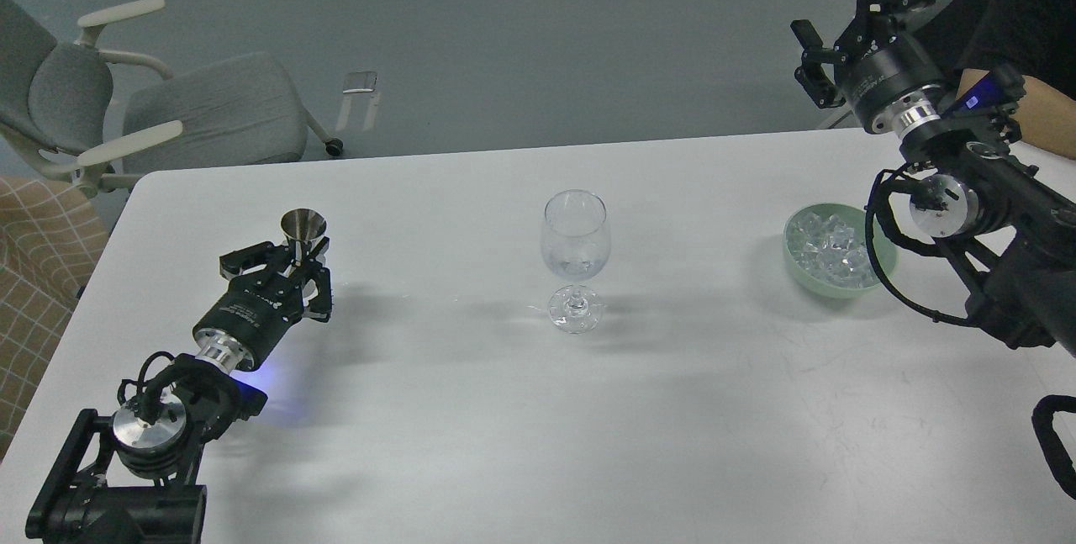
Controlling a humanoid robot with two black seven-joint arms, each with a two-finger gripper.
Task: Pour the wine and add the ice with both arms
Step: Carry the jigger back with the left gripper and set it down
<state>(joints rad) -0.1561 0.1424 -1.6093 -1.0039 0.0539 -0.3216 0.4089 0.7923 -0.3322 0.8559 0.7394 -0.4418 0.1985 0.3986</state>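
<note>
A clear wine glass stands upright at the table's middle. No stream of wine shows, and I cannot tell whether liquid lies in the glass. A pale green bowl at the right holds a heap of clear ice. My left gripper is low over the table at the left. It is shut on a small metal measuring cup, held upright with its mouth up. My right gripper is raised beyond the table's far right edge, above and behind the bowl. It is open and empty.
The white table has its far edge just behind the glass. A person's bare forearm rests at the far right, behind my right arm. Grey chairs stand on the floor at the back left.
</note>
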